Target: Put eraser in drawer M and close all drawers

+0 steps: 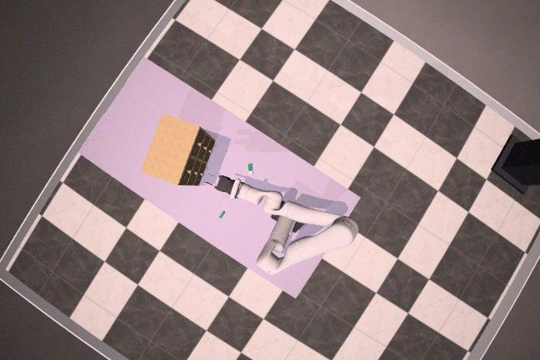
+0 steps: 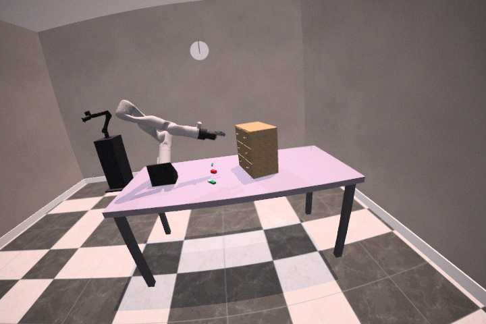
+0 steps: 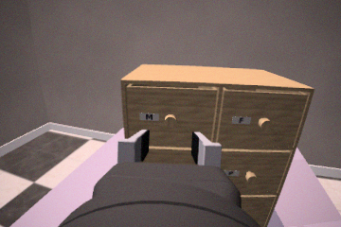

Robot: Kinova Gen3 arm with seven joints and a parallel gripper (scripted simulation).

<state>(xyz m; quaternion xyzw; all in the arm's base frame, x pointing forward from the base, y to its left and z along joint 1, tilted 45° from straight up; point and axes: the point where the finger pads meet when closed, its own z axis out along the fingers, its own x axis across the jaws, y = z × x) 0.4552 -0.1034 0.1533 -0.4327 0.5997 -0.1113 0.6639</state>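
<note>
In the wrist view, the small chest (image 1: 171, 148) (image 2: 256, 150) (image 3: 216, 75) carries the readable labels. A dark letter "M" stands on a grey plate (image 3: 149, 116) on the upper drawer straight ahead of the end effector (image 1: 208, 178) (image 2: 223, 133) (image 3: 170, 142), just left of that drawer's knob (image 3: 170, 117). An "F" stands on another grey plate (image 3: 241, 120), on the top drawer ahead and to the right. Below the "F", a partly hidden plate (image 3: 231, 173) bears a mark too small to read.
</note>
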